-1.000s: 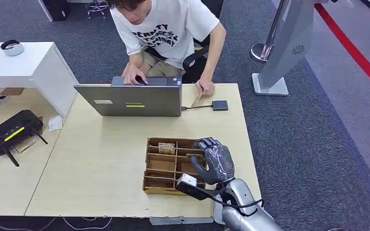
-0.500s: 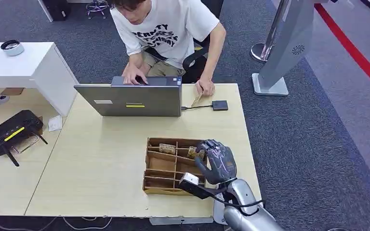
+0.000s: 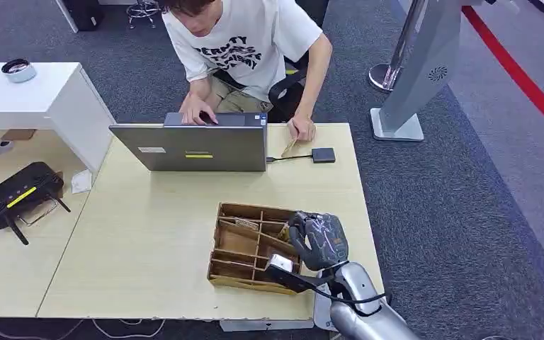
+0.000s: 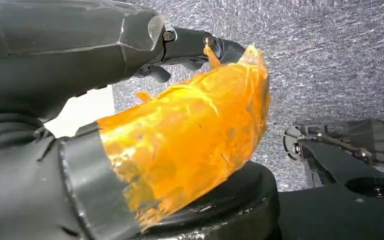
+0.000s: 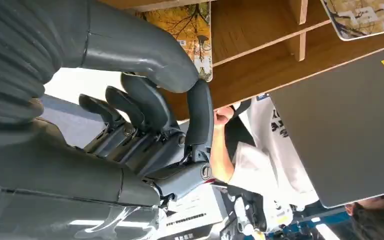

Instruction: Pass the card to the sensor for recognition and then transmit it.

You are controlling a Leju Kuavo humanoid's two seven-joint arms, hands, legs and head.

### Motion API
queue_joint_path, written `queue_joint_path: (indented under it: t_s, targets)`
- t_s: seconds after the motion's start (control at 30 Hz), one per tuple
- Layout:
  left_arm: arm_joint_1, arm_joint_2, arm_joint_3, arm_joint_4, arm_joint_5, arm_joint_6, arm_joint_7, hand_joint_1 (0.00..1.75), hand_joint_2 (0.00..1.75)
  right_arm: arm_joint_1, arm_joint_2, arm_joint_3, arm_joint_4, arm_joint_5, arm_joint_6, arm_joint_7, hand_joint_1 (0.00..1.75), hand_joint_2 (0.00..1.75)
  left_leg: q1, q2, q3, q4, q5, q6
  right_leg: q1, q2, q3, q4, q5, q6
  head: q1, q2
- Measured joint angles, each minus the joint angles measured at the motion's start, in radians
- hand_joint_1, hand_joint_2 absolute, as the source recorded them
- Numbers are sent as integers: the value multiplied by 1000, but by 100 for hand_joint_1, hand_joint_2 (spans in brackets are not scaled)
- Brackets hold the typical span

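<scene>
The right hand (image 3: 317, 239) is seen closest in, parked over the right side of the wooden divided tray (image 3: 235, 268) on the light wood table (image 3: 149, 234). In the right wrist view its fingers (image 5: 145, 107) are curled in beside the thumb, right by a yellow-printed card (image 5: 195, 37) standing in a tray compartment, though whether the card is actually pinched can't be told. The tray sits a bit crooked on the table, and another card (image 3: 248, 224) is seen leaning in a compartment further left. The left hand (image 4: 130, 125), wrapped in orange tape, is shown hanging over grey carpet; its finger state can't be made out.

Further back, a grey laptop (image 3: 191, 147) is wired to a small dark sensor box (image 3: 323, 155). A card (image 3: 290, 146) is held by a seated person's hand (image 3: 302, 129) just beside that box.
</scene>
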Motion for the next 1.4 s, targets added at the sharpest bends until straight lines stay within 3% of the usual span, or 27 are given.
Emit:
queue_joint_path:
  t_s: [0.4, 0.6, 1.07, 1.13, 1.2, 1.27, 1.33, 1.4]
  targets:
    - [0, 0, 0, 0, 0, 5, 0, 0, 0, 11, 13, -24, -10, -33, -33, -30, 175, 175, 0, 0, 0, 0, 0, 0, 0, 0, 0, 0, 0, 0, 0, 0]
    - [0, -2, 0, 0, 0, 12, 0, 0, 0, 36, 36, -63, -80, -85, -100, -77, 175, 175, 0, 0, 0, 0, 0, 0, 0, 0, 0, 0, 0, 0, 0, 0]
    - [0, -8, 2, 0, 4, 25, -5, 0, 0, 102, 65, -158, -270, -180, -120, -162, 175, 175, 0, 0, 0, 0, 0, 0, 0, 0, 0, 0, 0, 0, 0, 0]
    - [0, -8, 3, 0, 10, 27, -10, 0, 0, 112, 65, -160, -297, -218, -111, -168, 147, 175, 0, 0, 0, 0, 0, 0, 0, 0, 0, 0, 0, 0, 0, 0]
    - [0, -9, 9, 0, 16, 29, -12, 0, 0, 123, 64, -159, -323, -253, -97, -174, 147, 175, 0, 0, 0, 0, 0, 0, 0, 0, 0, 0, 0, 0, 0, 0]
    - [0, -9, 18, 0, 26, 30, -14, 0, 0, 134, 60, -156, -347, -294, -65, -183, 134, 175, 0, 0, 0, 0, 0, 0, 0, 0, 0, 0, 0, 0, 0, 0]
    - [1, -9, 26, 0, 33, 31, -15, 0, 0, 148, 48, -144, -378, -324, -37, -193, 98, 175, 0, 0, 0, 0, 0, 0, 0, 0, 0, 0, 0, 0, 0, 0]
    - [1, -9, 33, 0, 40, 31, -19, 0, 0, 164, 36, -132, -403, -347, -16, -201, 84, 175, 0, 0, 0, 0, 0, 0, 0, 0, 0, 0, 0, 0, 0, 0]
